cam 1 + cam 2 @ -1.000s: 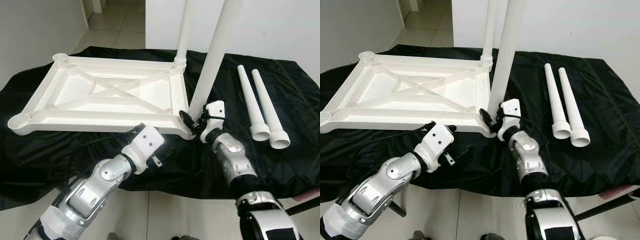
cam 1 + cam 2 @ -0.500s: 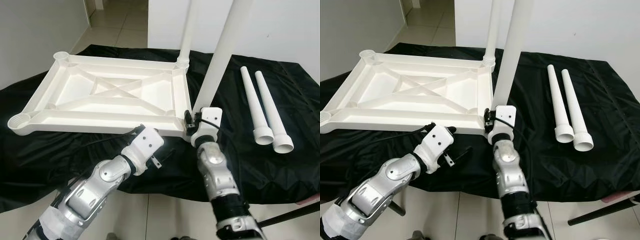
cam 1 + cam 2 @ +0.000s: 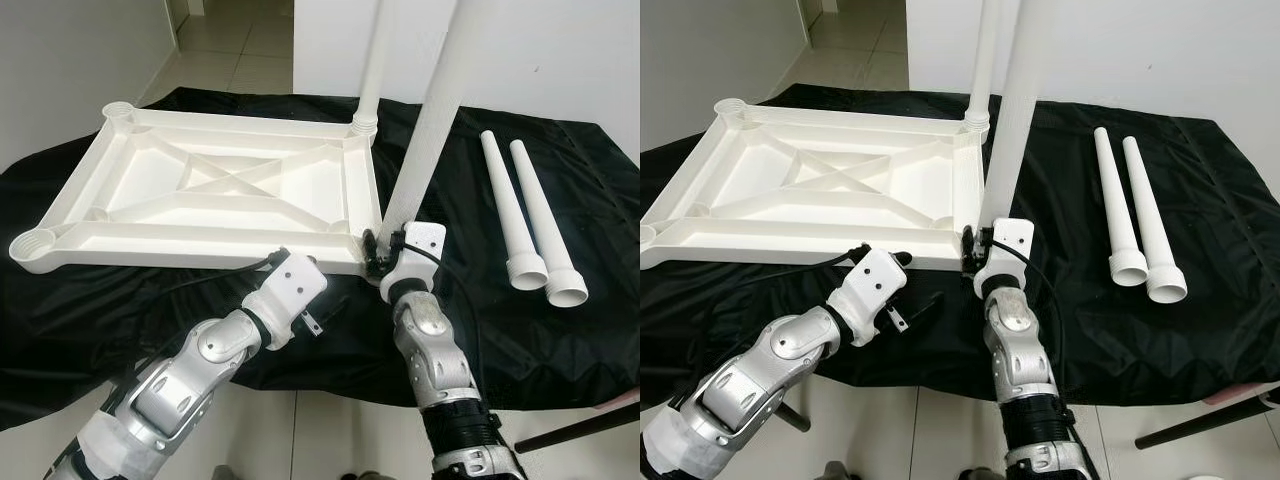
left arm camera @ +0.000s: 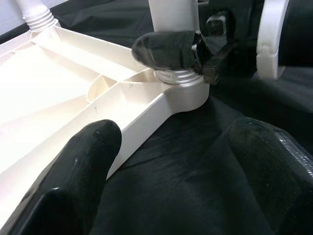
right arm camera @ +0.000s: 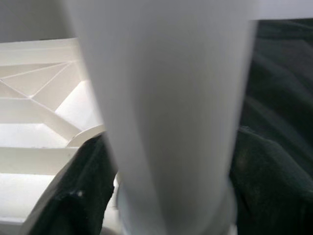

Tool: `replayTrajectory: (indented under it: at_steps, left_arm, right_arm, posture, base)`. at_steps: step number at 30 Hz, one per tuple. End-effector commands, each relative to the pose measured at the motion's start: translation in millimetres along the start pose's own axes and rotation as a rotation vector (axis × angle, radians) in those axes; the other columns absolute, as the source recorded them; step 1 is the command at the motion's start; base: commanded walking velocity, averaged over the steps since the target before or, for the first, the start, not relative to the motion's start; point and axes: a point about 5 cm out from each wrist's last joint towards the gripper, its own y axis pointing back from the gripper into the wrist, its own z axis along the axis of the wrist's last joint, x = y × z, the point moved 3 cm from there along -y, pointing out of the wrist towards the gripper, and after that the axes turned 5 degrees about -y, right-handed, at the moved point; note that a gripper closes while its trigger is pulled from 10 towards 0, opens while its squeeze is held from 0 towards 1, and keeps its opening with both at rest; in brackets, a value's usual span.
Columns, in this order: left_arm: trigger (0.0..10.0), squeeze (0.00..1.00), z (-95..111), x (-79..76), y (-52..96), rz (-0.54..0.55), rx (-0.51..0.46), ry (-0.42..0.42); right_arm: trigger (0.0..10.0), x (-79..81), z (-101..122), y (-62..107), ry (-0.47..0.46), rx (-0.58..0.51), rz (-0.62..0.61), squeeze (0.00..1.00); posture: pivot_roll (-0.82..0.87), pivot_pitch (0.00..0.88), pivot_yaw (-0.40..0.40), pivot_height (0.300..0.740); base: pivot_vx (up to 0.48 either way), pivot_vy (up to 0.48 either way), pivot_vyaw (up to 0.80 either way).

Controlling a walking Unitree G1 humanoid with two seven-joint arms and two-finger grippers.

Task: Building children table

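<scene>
The right arm has swung in since a second ago, and now stands almost straight up under the near table leg (image 3: 425,140). The right gripper (image 3: 378,252) pinches that leg low down, where it sits in the corner of the upside-down white table top (image 3: 215,190). The left gripper (image 4: 166,171) rests by the near edge, fingers spread wide and holding nothing. Two loose legs (image 3: 528,218) lie on the black cloth (image 3: 480,320), close together.

place: probably home | tiled floor (image 3: 225,45) | white walls (image 3: 70,70) | doorway
</scene>
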Motion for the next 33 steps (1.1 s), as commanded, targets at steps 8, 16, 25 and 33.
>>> replayTrajectory:
  at_steps: [8, 16, 25, 33]
  left_arm:
    - [10.0, 0.0, 3.4, -8.1, 0.1, -0.141, -0.019, -0.023]
    - [10.0, 0.0, 5.9, -3.4, -1.7, -0.132, -0.024, -0.04]
    - [10.0, 0.0, 8.0, 5.5, -5.6, -0.115, -0.028, -0.056]
    - [10.0, 0.0, 8.4, -0.6, -5.8, -0.175, -0.033, -0.031]
  right_arm:
    - [10.0, -7.0, 12.5, -5.8, 0.084, 0.026, 0.332, 0.0]
    - [10.0, -10.7, 8.7, -7.8, 0.198, 0.084, 0.571, 0.0]
    - [10.0, -16.1, 10.5, -18.6, 0.261, 0.112, 0.666, 0.0]
    - [2.5, -20.2, 4.0, -23.2, 0.278, 0.145, 0.721, 0.0]
  posture:
    - [-0.03, 0.086, -0.004, 0.74]
    - [-0.03, 0.077, 0.003, 0.74]
    - [-0.02, 0.047, 0.004, 0.74]
    - [-0.02, 0.039, 0.012, 0.74]
  base:
    - [0.0, 0.0, 0.0]
    - [0.0, 0.0, 0.0]
    - [0.0, 0.0, 0.0]
    - [0.0, 0.0, 0.0]
